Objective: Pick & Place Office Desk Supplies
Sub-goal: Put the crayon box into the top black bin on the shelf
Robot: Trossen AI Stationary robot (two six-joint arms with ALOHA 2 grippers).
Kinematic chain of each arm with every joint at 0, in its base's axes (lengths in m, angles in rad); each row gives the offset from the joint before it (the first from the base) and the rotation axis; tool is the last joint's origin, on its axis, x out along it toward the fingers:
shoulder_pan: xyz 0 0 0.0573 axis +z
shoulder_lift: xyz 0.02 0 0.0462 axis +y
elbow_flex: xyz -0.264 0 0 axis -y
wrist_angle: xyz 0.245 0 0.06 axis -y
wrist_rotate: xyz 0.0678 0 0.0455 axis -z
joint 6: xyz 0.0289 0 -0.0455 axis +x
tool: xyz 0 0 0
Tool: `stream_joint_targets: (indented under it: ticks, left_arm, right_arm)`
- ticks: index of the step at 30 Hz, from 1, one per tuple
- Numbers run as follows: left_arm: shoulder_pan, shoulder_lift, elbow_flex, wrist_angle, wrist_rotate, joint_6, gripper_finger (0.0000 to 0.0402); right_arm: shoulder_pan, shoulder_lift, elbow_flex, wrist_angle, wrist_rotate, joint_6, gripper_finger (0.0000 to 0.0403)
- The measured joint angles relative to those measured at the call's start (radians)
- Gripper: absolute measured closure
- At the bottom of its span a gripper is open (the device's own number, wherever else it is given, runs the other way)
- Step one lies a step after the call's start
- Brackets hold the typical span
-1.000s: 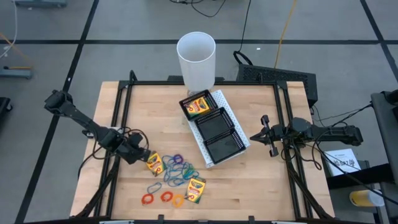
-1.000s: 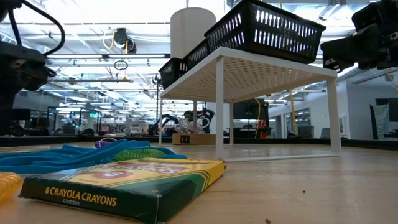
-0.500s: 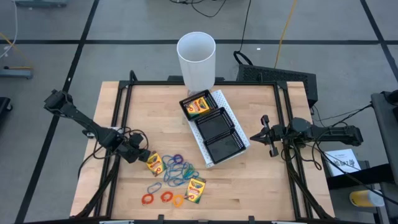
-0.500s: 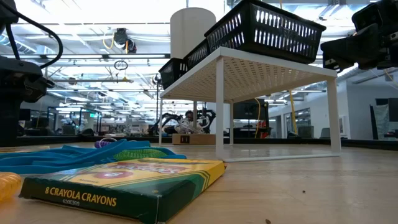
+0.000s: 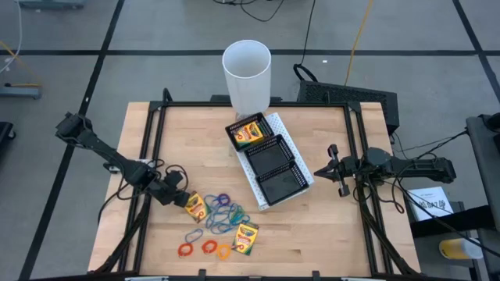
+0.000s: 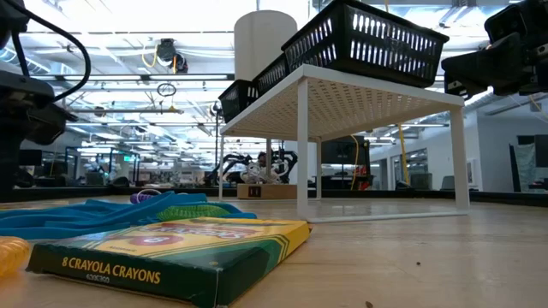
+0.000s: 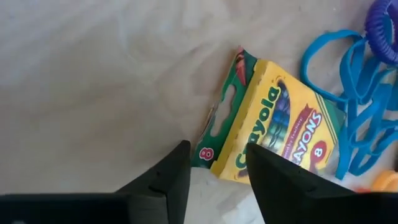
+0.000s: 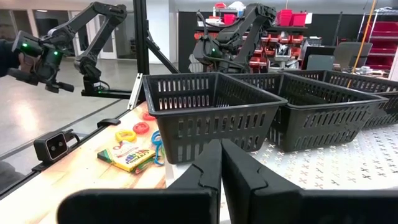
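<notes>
High view: a flat yellow-and-green cardboard crayon box is lying on the wood-grain table, beside looped rubber bands. The left hand is reaching low, fingers released astride the box's edge. The right hand is waiting clenched beside the black mesh tray.
</notes>
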State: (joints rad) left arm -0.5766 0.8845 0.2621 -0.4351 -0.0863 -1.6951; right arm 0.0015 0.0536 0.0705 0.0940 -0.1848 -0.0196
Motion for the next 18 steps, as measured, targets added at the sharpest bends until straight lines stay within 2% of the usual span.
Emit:
stream_joint_targets:
  ticks: [3, 8, 18]
  left_arm:
    - [-0.002, 0.001, -0.001, 0.061, 0.039, 0.016, 0.0249]
    - [-0.002, 0.000, 0.000, 0.111, 0.024, 0.064, 0.0250]
    - [-0.002, 0.000, 0.000, 0.095, 0.006, 0.067, 0.0250]
  right_arm:
    - [0.000, 0.000, 0.000, 0.000, 0.000, 0.000, 0.0403]
    - [0.000, 0.000, 0.000, 0.000, 0.000, 0.000, 0.0403]
    - [0.000, 0.000, 0.000, 0.000, 0.000, 0.000, 0.0403]
